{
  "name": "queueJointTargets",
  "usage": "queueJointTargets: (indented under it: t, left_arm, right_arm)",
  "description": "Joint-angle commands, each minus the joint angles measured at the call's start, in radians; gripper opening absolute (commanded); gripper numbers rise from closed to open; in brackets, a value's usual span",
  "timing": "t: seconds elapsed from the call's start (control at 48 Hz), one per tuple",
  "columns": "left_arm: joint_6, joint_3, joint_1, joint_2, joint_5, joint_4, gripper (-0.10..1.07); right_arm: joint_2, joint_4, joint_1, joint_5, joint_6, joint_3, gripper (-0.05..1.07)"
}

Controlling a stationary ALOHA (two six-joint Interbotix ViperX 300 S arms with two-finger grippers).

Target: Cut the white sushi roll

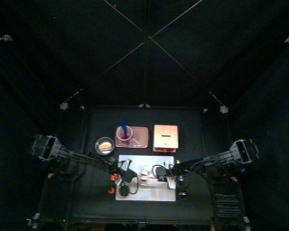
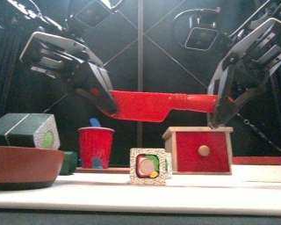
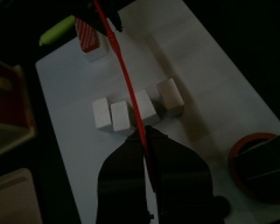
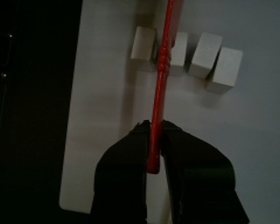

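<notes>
below both grippers' red knife [image 2: 154, 105], white sushi roll [image 3: 136, 108] in pieces

The black table [image 1: 98, 212] carries a white board [image 1: 135, 191] near its front edge, a bowl [image 1: 105, 145] toward the left, and a red cup [image 1: 124, 135] and wooden box [image 1: 166, 137] behind.

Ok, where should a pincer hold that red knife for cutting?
By the thick handle, coming from above, like the right pincer does. The red knife hangs level with its thin blade on edge, so the jaws squeeze the handle's two sides and stay clear of the cutting edge.
</notes>
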Motion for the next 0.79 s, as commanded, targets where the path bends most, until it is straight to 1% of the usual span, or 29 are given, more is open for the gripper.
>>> queueJointTargets:
  t: [0.0,0.062,0.146,0.354,0.458,0.521,0.583,0.771]
  left_arm:
    - [0.006,-0.012,0.018,-0.028,-0.052,0.011,0.27]
    - [0.005,-0.012,0.029,-0.028,-0.063,0.006,0.31]
    - [0.005,-0.015,0.04,-0.028,-0.08,-0.009,0.4]
    - [0.005,-0.008,0.041,-0.028,-0.153,-0.067,0.72]
    - [0.006,-0.002,0.041,-0.029,-0.172,-0.1,0.85]
    - [0.006,0.003,0.041,-0.031,-0.176,-0.112,0.89]
    - [0.006,0.006,0.041,-0.035,-0.181,-0.118,0.89]
    - [0.006,0.026,0.041,-0.052,-0.213,-0.118,0.89]
  right_arm:
    - [-0.057,-0.006,-0.003,0.0,-0.005,0.0,0.45]
    - [-0.069,-0.002,-0.005,0.0,-0.005,0.006,0.45]
    - [-0.08,0.002,-0.005,0.0,-0.003,0.008,0.45]
    - [-0.089,0.009,-0.005,0.009,-0.003,0.006,0.45]
    - [-0.092,0.017,-0.005,0.014,-0.003,0.008,0.45]
    - [-0.094,0.029,-0.005,0.02,-0.003,0.011,0.45]
    - [-0.097,0.051,-0.008,0.032,-0.002,0.014,0.45]
    - [-0.126,0.173,-0.049,0.092,0.0,0.017,0.45]
